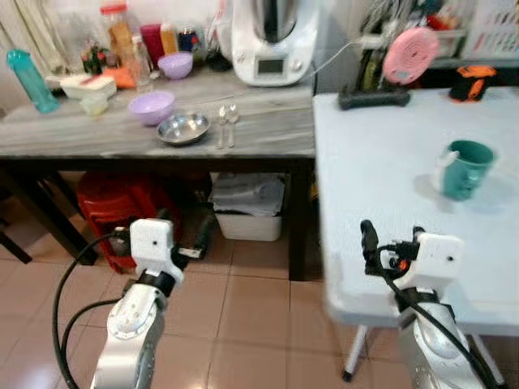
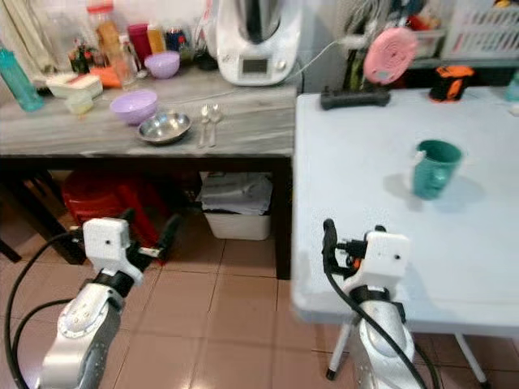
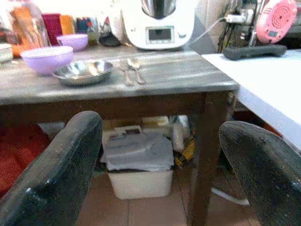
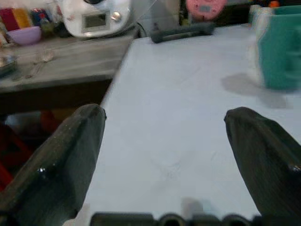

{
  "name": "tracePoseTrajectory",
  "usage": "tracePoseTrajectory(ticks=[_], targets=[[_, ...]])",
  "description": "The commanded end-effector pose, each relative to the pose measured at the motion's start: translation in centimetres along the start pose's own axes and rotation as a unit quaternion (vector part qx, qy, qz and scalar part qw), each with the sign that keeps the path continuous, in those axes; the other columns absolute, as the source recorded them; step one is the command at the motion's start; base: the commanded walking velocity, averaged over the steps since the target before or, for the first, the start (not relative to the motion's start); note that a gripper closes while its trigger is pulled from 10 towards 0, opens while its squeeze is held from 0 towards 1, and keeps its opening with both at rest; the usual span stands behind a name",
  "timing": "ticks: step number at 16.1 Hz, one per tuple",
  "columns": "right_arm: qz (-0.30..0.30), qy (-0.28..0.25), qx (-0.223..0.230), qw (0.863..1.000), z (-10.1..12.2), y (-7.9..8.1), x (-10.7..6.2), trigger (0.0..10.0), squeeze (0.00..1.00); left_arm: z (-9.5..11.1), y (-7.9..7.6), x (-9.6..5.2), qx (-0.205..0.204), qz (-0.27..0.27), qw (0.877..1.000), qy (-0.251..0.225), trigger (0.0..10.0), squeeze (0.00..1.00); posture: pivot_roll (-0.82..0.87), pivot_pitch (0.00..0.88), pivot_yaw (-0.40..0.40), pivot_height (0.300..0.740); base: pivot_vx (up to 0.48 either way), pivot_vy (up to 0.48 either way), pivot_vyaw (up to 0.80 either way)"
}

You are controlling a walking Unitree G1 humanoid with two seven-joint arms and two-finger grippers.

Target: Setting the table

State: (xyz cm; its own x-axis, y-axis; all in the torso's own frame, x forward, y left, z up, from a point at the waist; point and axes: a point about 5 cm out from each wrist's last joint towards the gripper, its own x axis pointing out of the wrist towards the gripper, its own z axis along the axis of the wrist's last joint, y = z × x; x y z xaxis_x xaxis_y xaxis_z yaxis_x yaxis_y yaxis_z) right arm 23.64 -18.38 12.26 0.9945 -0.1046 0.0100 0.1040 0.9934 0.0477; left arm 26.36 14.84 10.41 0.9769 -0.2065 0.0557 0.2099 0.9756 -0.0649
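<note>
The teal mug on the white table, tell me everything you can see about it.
The teal mug stands upright on the white table, toward its far right side, with its open mouth up. It looks glazed, like ceramic, with a plain outside. Something pale sits against its left side, too blurred to identify. A soft shadow falls on the table around its base. Nothing else touches it; the right gripper hovers open near the table's front edge, well short of it.

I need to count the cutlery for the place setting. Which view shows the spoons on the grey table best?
The left wrist view: the spoons lie close and large, side by side right of the steel bowl. Both eye views show them smaller, from above. The right wrist view shows only a blurred glint at the edge.
</note>
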Motion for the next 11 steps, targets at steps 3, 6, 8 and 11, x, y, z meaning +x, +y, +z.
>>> tracePoseTrajectory(ticks=[3,6,8,11], targets=[[0.003,-0.011,0.005,1.000,0.52,0.15,0.18,10.0,0.00,0.14,-0.03,0.13,0.009,-0.008,1.000,0.001,10.0,0.00,-0.07,0.020,0.108,0.740,0.000,-0.284,0.00],[0.004,-0.014,0.005,1.000,0.59,0.25,0.25,10.0,0.00,0.09,0.02,0.16,0.010,-0.010,1.000,0.003,10.0,0.00,-0.07,0.018,0.111,0.740,0.000,-0.389,0.00],[0.004,-0.015,0.004,1.000,0.58,0.25,0.30,10.0,0.00,0.07,0.07,0.18,0.012,-0.011,1.000,0.005,10.0,0.00,-0.07,0.019,0.110,0.740,0.000,-0.405,0.00],[0.003,-0.015,0.003,1.000,0.52,0.21,0.39,10.0,0.00,0.01,0.10,0.16,0.014,-0.011,1.000,0.006,10.0,0.00,-0.06,0.016,0.110,0.740,0.000,-0.402,0.00]])
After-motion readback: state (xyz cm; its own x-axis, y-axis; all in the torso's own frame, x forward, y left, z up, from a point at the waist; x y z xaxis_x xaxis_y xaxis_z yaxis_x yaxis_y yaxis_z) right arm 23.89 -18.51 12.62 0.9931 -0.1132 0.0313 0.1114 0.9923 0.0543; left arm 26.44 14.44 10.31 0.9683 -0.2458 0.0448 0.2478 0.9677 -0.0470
